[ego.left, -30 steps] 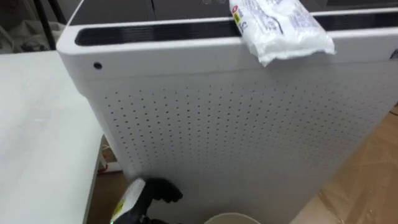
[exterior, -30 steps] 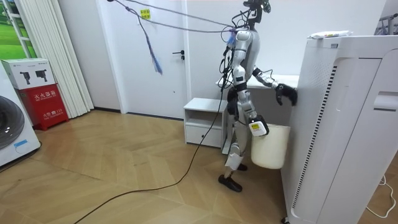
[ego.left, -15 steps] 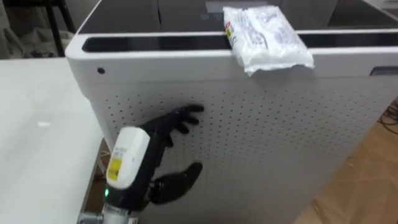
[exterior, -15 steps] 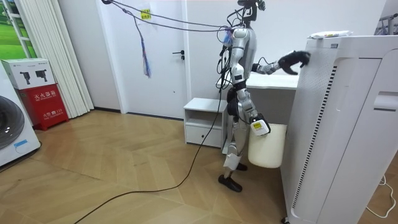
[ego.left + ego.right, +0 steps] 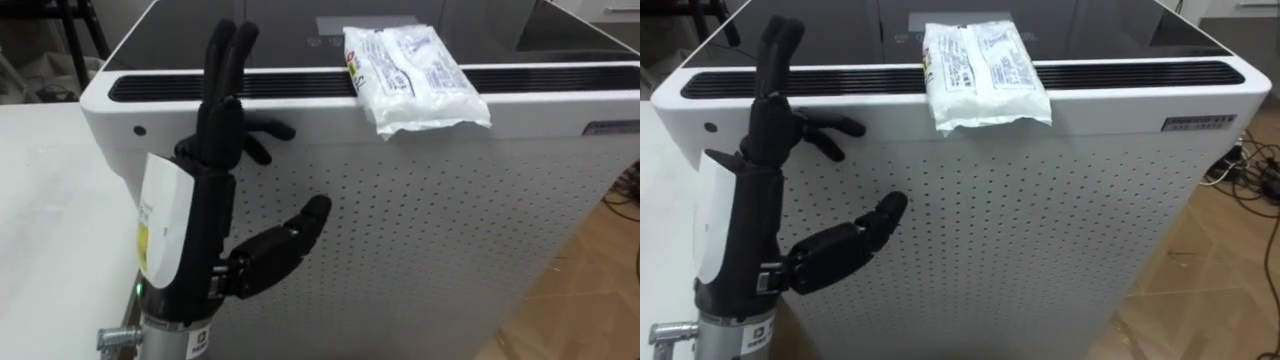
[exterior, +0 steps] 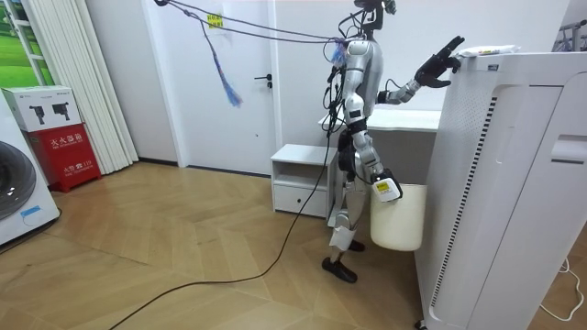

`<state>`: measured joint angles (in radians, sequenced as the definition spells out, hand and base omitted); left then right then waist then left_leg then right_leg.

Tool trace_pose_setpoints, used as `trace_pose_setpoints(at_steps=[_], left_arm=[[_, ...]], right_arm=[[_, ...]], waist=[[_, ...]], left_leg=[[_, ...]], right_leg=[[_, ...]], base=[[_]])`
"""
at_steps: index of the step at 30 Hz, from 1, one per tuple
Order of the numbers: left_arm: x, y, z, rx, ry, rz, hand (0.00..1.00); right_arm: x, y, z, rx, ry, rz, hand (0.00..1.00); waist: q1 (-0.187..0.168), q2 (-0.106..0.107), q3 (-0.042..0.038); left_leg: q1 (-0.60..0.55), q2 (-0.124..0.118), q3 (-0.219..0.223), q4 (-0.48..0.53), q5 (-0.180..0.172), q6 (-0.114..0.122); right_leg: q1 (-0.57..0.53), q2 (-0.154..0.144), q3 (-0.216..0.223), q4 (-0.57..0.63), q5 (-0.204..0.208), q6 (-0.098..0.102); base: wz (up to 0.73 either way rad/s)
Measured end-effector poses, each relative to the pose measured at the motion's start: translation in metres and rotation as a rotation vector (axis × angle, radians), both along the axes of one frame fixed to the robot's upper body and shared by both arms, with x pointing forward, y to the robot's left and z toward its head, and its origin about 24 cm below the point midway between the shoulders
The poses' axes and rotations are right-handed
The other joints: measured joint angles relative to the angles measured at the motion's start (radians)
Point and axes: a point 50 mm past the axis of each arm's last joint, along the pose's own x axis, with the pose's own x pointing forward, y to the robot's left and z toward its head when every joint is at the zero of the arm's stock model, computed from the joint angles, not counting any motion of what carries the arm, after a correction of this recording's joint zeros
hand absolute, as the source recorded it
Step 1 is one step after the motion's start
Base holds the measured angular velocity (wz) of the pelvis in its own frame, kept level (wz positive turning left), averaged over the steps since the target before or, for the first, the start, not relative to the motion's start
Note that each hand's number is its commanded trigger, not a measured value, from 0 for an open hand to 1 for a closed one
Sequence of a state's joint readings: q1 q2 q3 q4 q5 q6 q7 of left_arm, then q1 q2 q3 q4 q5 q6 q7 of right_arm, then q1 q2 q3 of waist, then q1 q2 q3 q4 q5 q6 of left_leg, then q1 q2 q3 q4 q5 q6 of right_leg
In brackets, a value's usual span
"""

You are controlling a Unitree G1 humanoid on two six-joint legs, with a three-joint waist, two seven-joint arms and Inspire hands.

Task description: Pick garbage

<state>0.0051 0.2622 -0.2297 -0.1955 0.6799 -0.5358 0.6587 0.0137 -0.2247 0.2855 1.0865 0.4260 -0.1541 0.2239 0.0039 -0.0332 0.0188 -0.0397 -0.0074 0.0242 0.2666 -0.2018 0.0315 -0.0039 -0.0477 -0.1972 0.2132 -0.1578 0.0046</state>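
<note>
A white plastic packet (image 5: pixel 410 75) (image 5: pixel 980 70) lies on top of a tall white appliance (image 5: pixel 420 230), overhanging its front edge. My left hand (image 5: pixel 215 140) (image 5: pixel 770 130) is raised in front of that top edge, open, two fingers pointing up and two bent forward, thumb spread. It is a hand's width to the left of the packet and apart from it. In the room view I stand facing the appliance (image 6: pixel 495 183) with the left hand (image 6: pixel 438 62) up near the packet (image 6: pixel 486 51). My right hand (image 6: pixel 381 188) hangs low at a white bin (image 6: pixel 396 215), which is off the floor.
A white table (image 5: pixel 50 200) runs along my left, close to the appliance. A low white cabinet (image 6: pixel 298 174) stands behind me. Wooden floor with cables (image 5: pixel 1250 170) lies to the appliance's right. A washing machine (image 6: pixel 14 192) and a red box (image 6: pixel 64 156) are far off.
My left hand has risen from low beside the appliance's perforated front to its top edge, two of its fingers now pointing upward. The view has shifted slightly, bringing the packet more to the centre.
</note>
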Motion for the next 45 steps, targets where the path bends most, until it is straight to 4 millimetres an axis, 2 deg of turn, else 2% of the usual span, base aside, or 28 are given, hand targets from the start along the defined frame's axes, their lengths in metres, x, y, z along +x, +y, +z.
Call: trace_pose_setpoints(at_steps=[19,25,31,39,45], left_arm=[[0.0,-0.001,0.002,-0.002,0.001,0.004,0.0],[0.001,-0.003,0.005,0.005,-0.013,0.009,0.0],[0.002,-0.003,0.012,-0.015,-0.053,0.013,0.0],[-0.008,-0.009,0.036,-0.026,-0.207,-0.003,0.0],[-0.009,-0.01,0.043,-0.028,-0.242,-0.014,0.0]], right_arm=[[-0.005,0.001,-0.001,0.017,0.014,0.009,1.0],[-0.007,0.0,-0.002,0.014,0.021,0.007,1.0],[-0.009,-0.001,-0.002,0.011,0.025,0.008,1.0],[-0.007,0.001,-0.002,0.004,0.019,0.029,1.0],[-0.007,0.001,-0.002,0.006,0.019,0.026,1.0]], waist=[[-0.002,0.006,-0.0011],[-0.002,0.014,0.0009],[-0.006,0.027,-0.0019],[-0.025,0.029,-0.0031],[-0.026,0.026,-0.0021]], left_leg=[[0.03,0.001,-0.001,-0.014,0.0,-0.001],[0.034,0.001,0.001,-0.016,0.0,-0.001],[0.038,0.001,0.002,-0.024,0.0,-0.001],[0.037,0.0,0.003,-0.028,0.0,-0.001],[0.041,-0.004,0.003,-0.028,0.0,-0.001]], right_leg=[[0.028,0.002,0.0,-0.012,0.001,0.001],[0.032,0.002,0.001,-0.013,0.001,0.001],[0.033,0.003,0.003,-0.016,0.001,0.001],[0.027,-0.001,0.003,-0.012,0.0,0.003],[0.034,-0.002,0.001,-0.014,-0.001,0.004]], base=[[0.0],[0.0],[0.0],[0.0],[0.0]])
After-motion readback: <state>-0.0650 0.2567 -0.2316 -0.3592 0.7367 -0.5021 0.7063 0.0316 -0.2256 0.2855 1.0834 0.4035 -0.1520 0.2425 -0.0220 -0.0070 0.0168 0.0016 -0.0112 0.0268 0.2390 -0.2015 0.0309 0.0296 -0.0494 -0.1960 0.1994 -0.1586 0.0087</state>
